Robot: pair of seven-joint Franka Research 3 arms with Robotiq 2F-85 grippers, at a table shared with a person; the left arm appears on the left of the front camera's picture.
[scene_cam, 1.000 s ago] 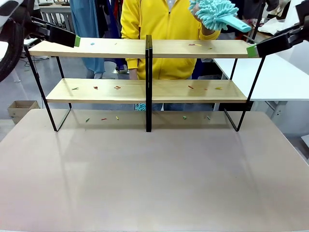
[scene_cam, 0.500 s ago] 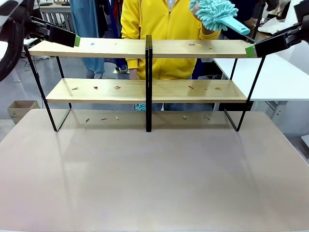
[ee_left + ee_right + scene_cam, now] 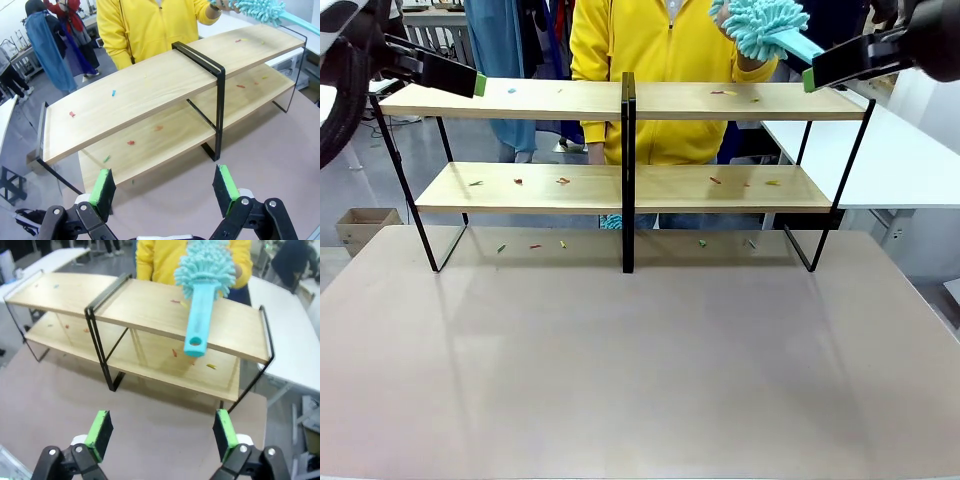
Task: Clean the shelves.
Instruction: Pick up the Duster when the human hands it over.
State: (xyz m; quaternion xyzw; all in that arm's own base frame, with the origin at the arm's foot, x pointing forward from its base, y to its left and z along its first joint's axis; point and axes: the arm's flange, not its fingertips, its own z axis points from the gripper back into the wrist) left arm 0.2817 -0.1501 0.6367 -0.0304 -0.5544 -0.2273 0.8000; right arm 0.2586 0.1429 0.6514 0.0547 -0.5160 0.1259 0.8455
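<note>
Hanging near shelves (image 3: 145,302) upper right end: right gripper (image 3: 161,416) spread.

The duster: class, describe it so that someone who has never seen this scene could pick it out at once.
Find the shelves, the wide two-tier wooden rack across the table. Above the right half of its top board, a person in a yellow jacket holds up the duster. It has a fluffy turquoise head on a flat turquoise handle.
</note>
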